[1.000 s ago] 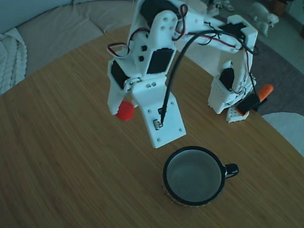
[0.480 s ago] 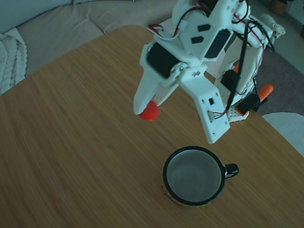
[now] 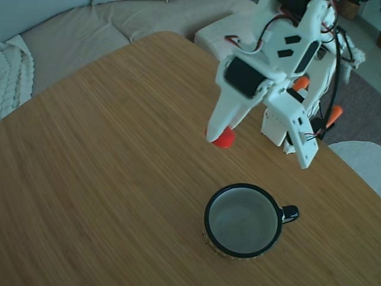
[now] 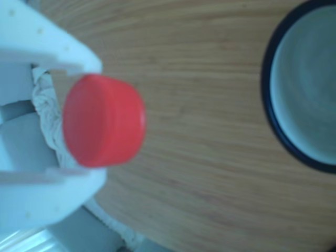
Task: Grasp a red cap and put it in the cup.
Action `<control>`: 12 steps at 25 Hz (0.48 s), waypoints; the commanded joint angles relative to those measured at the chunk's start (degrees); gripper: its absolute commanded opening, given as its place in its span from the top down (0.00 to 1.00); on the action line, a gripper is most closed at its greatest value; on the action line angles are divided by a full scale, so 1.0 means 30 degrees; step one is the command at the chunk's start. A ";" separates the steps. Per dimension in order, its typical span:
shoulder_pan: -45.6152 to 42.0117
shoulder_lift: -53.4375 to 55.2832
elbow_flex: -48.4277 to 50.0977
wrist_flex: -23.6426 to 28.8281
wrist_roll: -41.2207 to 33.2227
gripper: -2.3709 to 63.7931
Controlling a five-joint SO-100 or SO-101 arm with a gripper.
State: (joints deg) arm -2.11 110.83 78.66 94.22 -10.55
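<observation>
Hanging above the wooden bench [image 3: 89,167], the white arm [image 3: 268,65] has the red cap [image 3: 224,139] pinched at the tip of its jaws [image 3: 219,138], clamped on the cap's sides. In the other view the cap [image 4: 103,121] sits between two white fingers [image 4: 50,39], with the bench below and the cup's black rim [image 4: 269,113] at the right edge. In the fixed view the cup [image 3: 242,220] stands upright on the bench with its handle to the right, below and just right of the cap, and apart from it.
</observation>
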 commanded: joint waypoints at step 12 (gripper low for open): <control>0.0000 0.4775 0.3428 0.1260 0.0029 0.96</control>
State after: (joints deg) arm -1.93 123.49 90.44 94.22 -10.63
